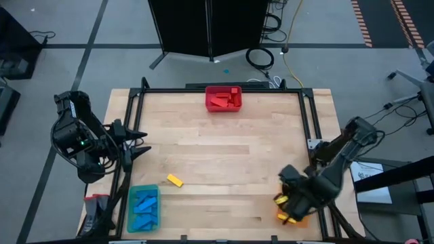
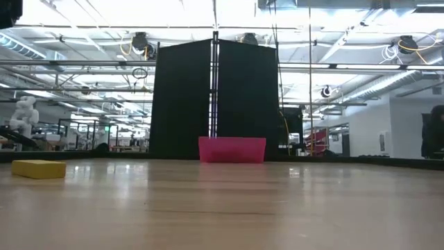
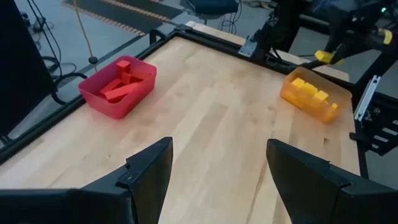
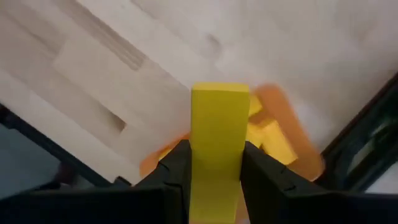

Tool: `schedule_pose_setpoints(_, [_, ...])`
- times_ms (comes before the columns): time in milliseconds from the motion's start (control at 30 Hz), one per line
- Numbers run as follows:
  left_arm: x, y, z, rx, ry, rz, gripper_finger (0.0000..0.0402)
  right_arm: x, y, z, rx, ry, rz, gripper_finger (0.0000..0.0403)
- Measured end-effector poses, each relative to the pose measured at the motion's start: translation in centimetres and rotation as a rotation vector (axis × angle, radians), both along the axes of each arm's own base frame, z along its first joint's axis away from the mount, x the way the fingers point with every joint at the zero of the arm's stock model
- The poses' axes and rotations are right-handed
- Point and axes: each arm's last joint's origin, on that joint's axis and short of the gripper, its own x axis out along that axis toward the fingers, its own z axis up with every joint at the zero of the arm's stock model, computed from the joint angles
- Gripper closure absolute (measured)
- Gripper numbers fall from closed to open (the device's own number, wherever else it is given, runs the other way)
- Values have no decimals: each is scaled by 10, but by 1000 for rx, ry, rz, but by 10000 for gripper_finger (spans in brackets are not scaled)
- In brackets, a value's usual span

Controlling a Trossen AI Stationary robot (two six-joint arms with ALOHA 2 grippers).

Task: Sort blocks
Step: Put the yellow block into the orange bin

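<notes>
While my right gripper (image 4: 214, 171) pinches a yellow block (image 4: 217, 143) above the orange bin (image 3: 309, 96) at the table's (image 1: 224, 156) near right corner, another yellow block (image 1: 175, 180) lies loose beside the blue bin (image 1: 143, 207); my left gripper (image 3: 217, 168) waits spread wide.

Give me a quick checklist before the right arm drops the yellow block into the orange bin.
1. Grip: right gripper shut on the yellow block: ok.
2. Position: block over the orange bin in the right wrist view: ok.
3. Height above the bin: block clear above the rim: ok.
4. Contents: the bin holds only yellow blocks, right colour: ok.
5. Left gripper open, parked at the table's left edge, out of the way: ok.
6. Sorting finished: not ok; one loose yellow block lies on the table near the blue bin.
</notes>
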Motion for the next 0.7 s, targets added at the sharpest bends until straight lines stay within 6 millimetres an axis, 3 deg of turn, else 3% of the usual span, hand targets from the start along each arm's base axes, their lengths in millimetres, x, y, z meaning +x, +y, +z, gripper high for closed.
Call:
schedule_pose_setpoints(167, [0,1,1,17,-29,16,137,-35,4,-25,66,-28,-107,319])
schedule_pose_setpoints(333, [0,0,1,15,-35,19,137,-57,7,-61,73,96,-136,319])
schedule_pose_setpoints(467, [0,0,1,12,-37,21,137,-65,9,-90,137,177,-156,319])
schedule_pose_setpoints(700, [1,0,1,9,-39,20,137,-63,19,-125,283,52,-191,319])
